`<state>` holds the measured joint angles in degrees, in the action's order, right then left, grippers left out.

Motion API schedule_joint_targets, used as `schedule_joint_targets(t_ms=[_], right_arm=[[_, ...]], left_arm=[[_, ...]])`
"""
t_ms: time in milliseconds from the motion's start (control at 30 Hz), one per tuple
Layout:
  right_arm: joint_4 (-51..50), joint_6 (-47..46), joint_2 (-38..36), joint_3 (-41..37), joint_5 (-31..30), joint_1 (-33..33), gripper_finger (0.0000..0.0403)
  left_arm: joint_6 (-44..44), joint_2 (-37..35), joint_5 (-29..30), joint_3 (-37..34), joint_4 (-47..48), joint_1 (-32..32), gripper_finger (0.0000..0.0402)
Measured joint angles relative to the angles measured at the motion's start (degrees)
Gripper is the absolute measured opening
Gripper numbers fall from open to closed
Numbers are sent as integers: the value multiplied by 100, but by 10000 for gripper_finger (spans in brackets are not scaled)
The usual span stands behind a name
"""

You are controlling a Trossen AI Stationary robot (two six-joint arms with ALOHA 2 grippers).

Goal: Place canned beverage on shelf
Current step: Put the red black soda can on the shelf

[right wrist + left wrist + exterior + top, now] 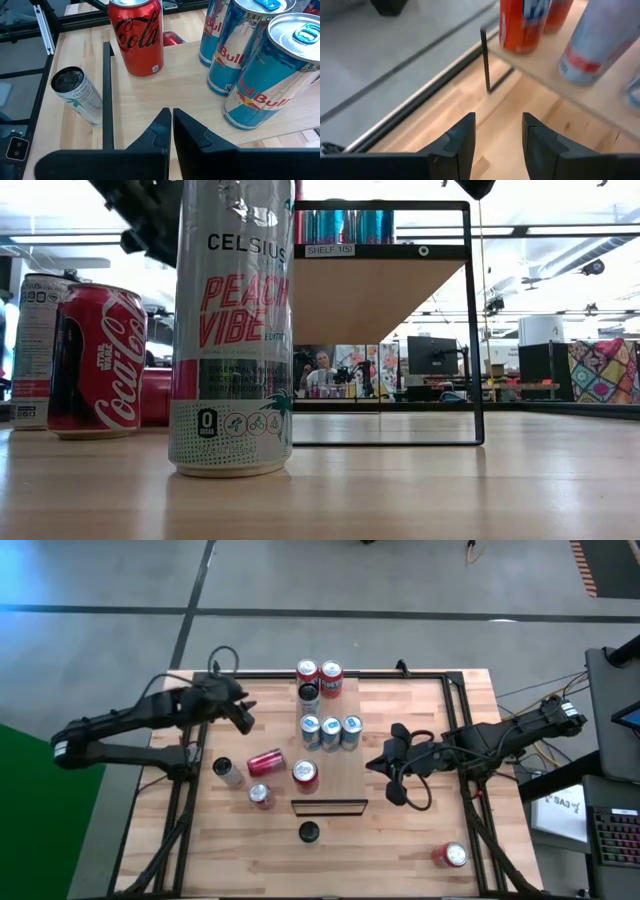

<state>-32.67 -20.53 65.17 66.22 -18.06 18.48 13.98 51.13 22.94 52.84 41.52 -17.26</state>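
Shelf (330,755): raised light board at mid-bench, already carrying seven cans.
Left gripper (243,718): empty, fingers (461,142) narrowly apart, beside the shelf's far end.
Right gripper (378,764): fingers pressed together, nothing held, just beside the shelf.
Loose cans: red can (265,762) lying on the bench (420,830), others upright nearby.
Step judged: a can is to be picked next.
Advice: fingers should be widened first, an upright can taken at mid-height, and neighbours avoided.
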Motion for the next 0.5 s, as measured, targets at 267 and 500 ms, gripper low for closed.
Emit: schedule_joint_targets(t_ms=[267,500], right_arm=[[-2,54,26,0,2,0,9],[-2,89,26,0,0,0,9]], left_arm=[[-488,613,-1236,0,358,127,125],[-697,905,-2005,-4,549,877,121]])
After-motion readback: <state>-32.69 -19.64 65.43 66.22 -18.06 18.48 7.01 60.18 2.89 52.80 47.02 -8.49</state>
